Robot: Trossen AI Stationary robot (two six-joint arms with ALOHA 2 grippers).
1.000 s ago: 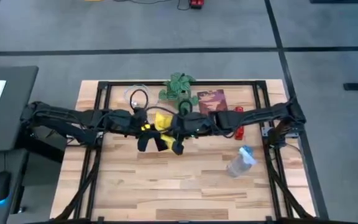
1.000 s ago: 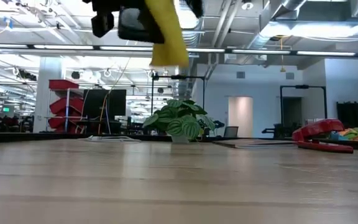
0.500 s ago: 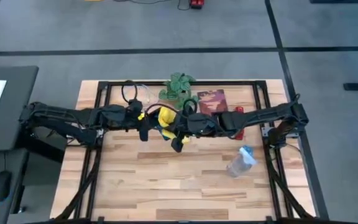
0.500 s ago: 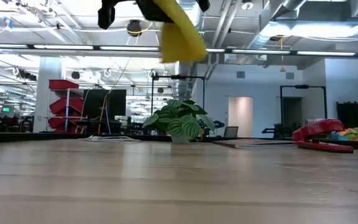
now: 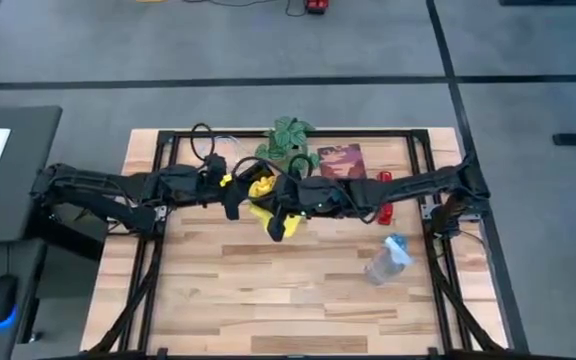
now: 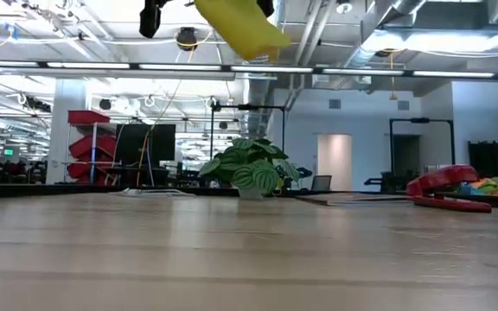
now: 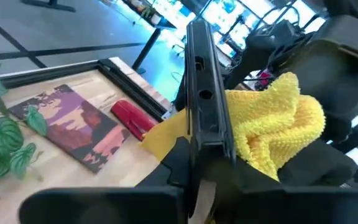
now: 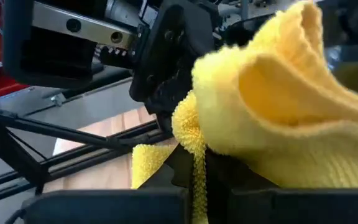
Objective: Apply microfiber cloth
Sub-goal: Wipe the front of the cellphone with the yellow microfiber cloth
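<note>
Both your arms reach in level from the table's sides and meet just behind its centre, high off the surface. Your left gripper (image 5: 230, 195) comes in from 9 o'clock; your right gripper (image 5: 280, 215) comes in from 3 o'clock. Between them hangs the microfiber cloth (image 5: 262, 192), bunched and lifted clear of the wood.

In your right wrist view the cloth (image 8: 272, 106) fills the frame, gathered in thick folds directly over the jaws, which sit closed on it. In your left wrist view one dark finger (image 7: 202, 93) stands edge-on against the crumpled cloth (image 7: 272, 127); whether that pair of jaws is pinched on the fabric or merely alongside it, you cannot tell.

From table height a yellow corner of the cloth (image 6: 240, 26) dangles at the very top of the frame, well above the table (image 5: 298, 290).

Around you: the potted plant (image 5: 288, 140) sits at 12 o'clock, just behind the grippers. The dark red booklet (image 5: 340, 162) lies at 1 o'clock near the back rail, a red tool (image 5: 384, 196) at 3 o'clock under your right arm, and a clear plastic bottle (image 5: 387, 258) standing upright at 4 o'clock. The whole front half, 5 through 8 o'clock, is bare wood.
</note>
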